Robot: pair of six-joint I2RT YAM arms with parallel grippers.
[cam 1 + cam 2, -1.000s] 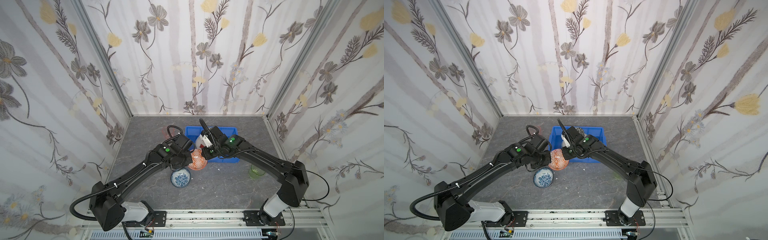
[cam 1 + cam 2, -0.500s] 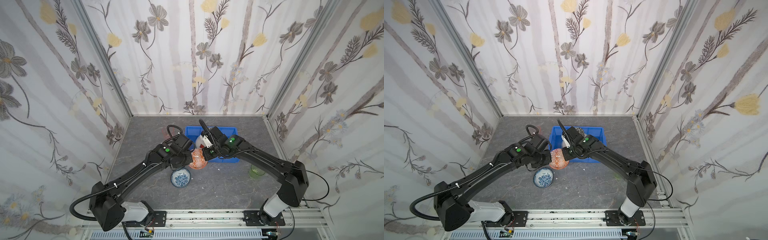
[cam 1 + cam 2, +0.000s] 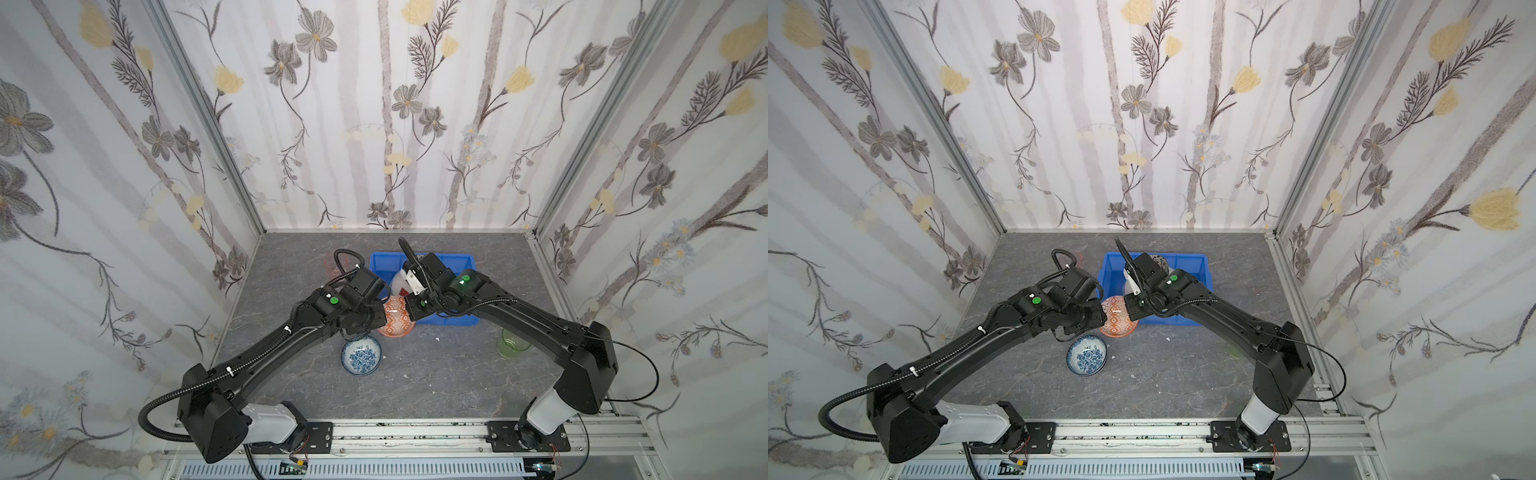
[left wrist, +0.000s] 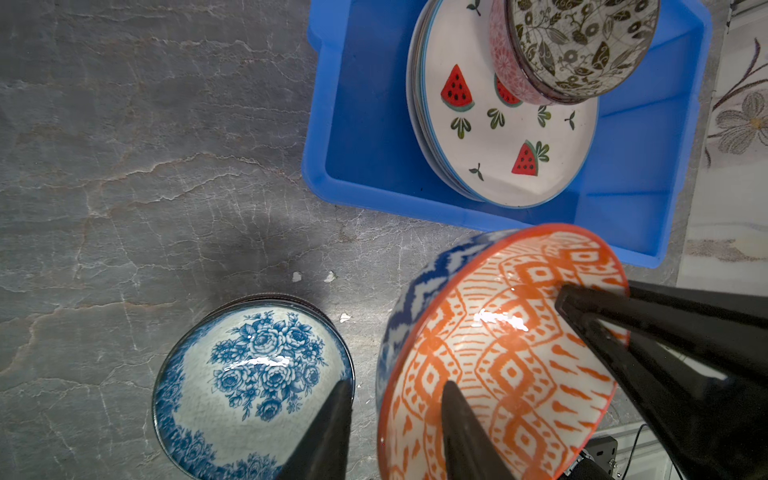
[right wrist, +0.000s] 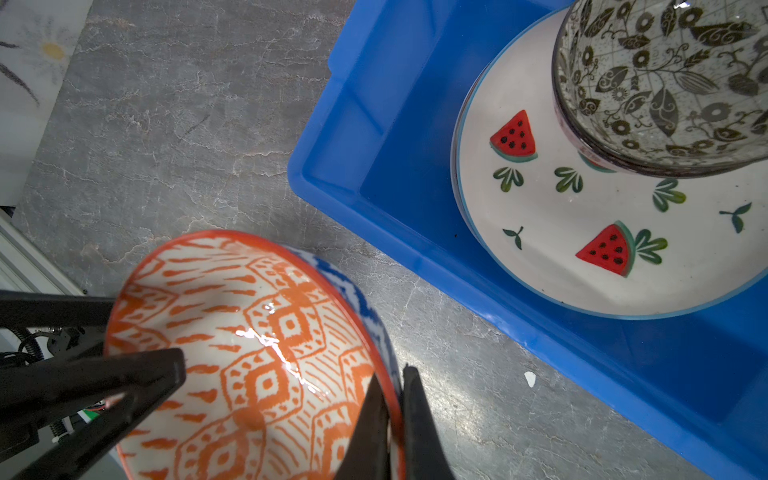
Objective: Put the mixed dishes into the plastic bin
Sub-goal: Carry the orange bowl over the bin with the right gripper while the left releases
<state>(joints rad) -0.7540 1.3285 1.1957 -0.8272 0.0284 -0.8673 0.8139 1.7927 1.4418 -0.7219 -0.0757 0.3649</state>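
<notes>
The orange bowl point(image 5: 257, 361) is held tilted, apparently clear of the surface point(image 4: 145, 145), just short of the near wall of the blue bin point(image 5: 399, 104). Its rim is pinched between the right fingers point(image 5: 376, 424), one inside and one outside. The left fingers point(image 4: 465, 432) are parted astride the opposite rim, one inside the bowl and the other clear of its outer wall, so no grip is exerted there. A handover is judged to be in hand.

For this to be done well, the left fingers should be withdrawn along the line of the rim before the bowl is moved, so that the inner one is not dragged across the glaze. As the bowl is carried by one edge only, it should be raised slowly above the bin's rim, then levelled and lowered before release. A slip from the one-sided pinch is the likely hazard.

Inside the bin, beyond the fingers, a stack of plates is seen with the watermelon plate point(image 5: 582, 216) on top. On it a black-white leaf bowl point(image 5: 665, 83) is nested in a red-patterned bowl point(image 4: 503, 66). Bare floor is left on the side nearest the fingers. A blue-white bowl point(image 4: 249, 382) lies on the surface beside the left fingers, outside the bin, and a green cup point(image 3: 513, 344) stands well apart from them.
</notes>
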